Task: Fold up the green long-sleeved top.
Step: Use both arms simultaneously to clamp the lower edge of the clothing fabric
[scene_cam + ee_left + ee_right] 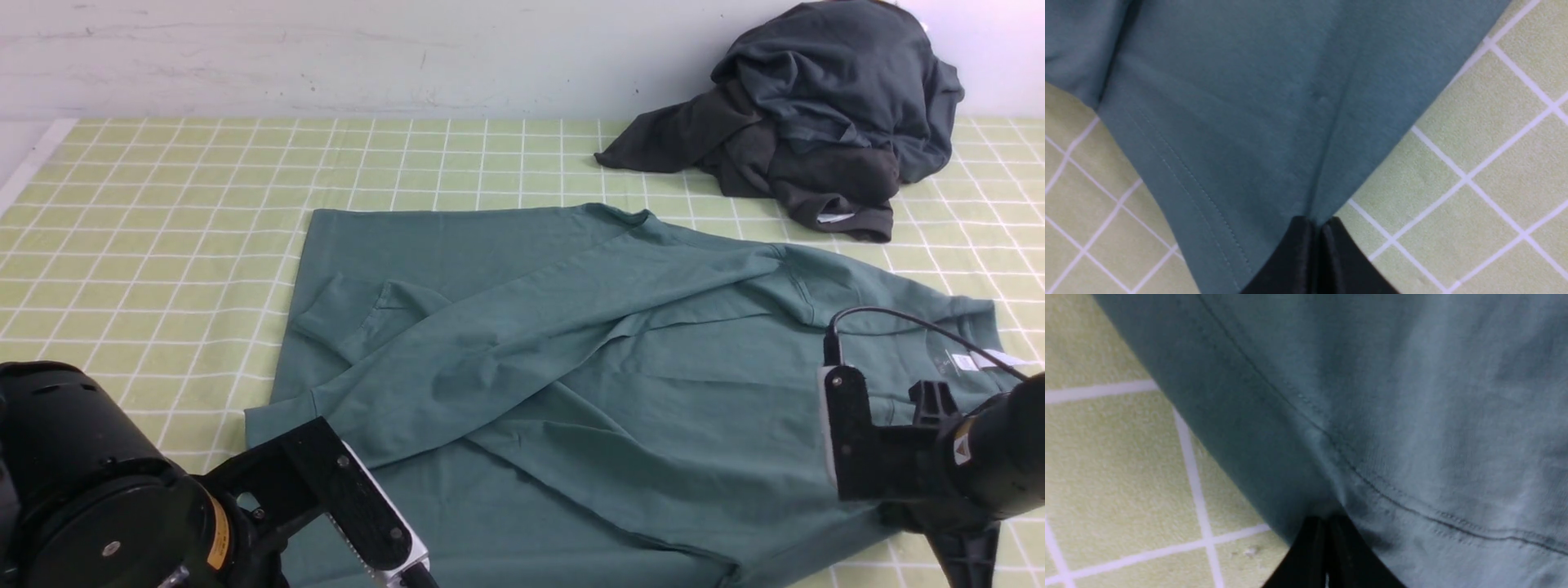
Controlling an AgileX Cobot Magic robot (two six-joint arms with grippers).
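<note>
In front, I see the green long-sleeved top flat on the checked cloth, its length running arm to arm. Left wrist: left gripper clamped on its hemmed edge. Right wrist: right gripper clamped on its stitched edge.

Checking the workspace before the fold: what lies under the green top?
Only the yellow-green checked cloth shows under the green long-sleeved top, reaching out past its edges. Whatever is beneath the top's middle is covered by fabric.
</note>
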